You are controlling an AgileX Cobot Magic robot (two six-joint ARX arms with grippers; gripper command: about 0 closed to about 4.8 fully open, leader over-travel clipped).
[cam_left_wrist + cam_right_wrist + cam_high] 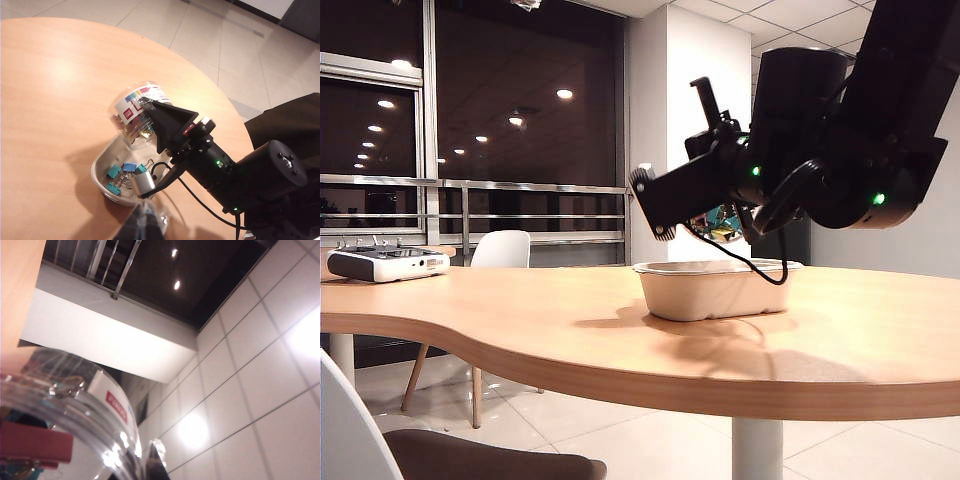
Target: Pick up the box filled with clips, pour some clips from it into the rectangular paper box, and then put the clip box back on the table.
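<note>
Pouring: right gripper clamped on tilted box filled with clips, above rectangular paper box
Clips: several inside tray
Left gripper: 6 o'clock of tray, closed

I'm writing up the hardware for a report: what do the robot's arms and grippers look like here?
The right arm is matte black, built of thick cylindrical segments with small green indicator lights and a thin black cable looping beneath. The right gripper has black wedge-shaped fingers with a small red detail. The left gripper shows only as a dark blurred tip.
</note>
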